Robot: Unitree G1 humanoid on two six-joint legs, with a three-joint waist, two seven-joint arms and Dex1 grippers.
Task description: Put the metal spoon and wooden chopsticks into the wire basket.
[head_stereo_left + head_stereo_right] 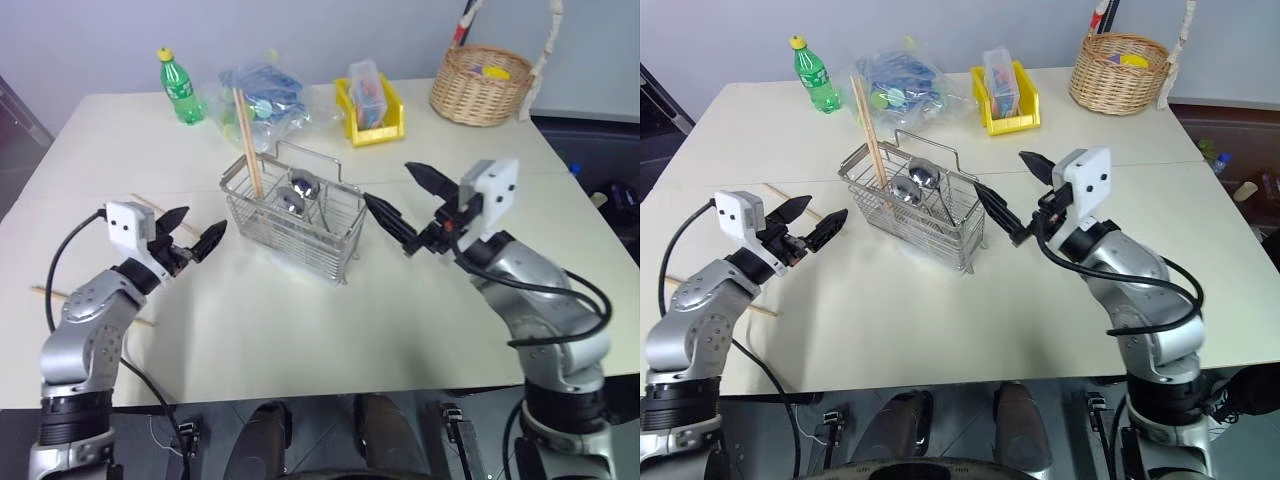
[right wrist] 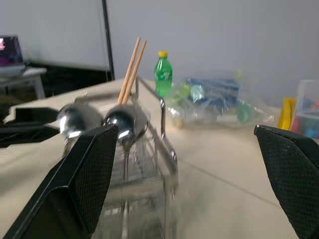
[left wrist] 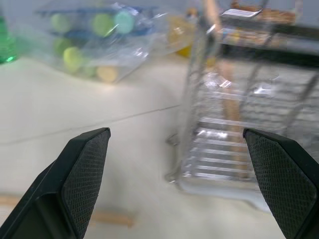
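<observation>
Two spoons (image 1: 298,192) stand bowl-up in the basket (image 1: 290,225) mid-surface (image 1: 300,330), beside upright chopsticks (image 1: 248,140). More chopsticks (image 1: 150,207) lie on the surface at left. Left fingers (image 1: 195,237) and right fingers (image 1: 411,202) flank the basket, spread wide, empty.

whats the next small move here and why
Probably lower the open left end effector toward the loose chopsticks on the table beside it. The wire basket already holds two spoons and upright chopsticks, and the right end effector is open, holding nothing.
</observation>
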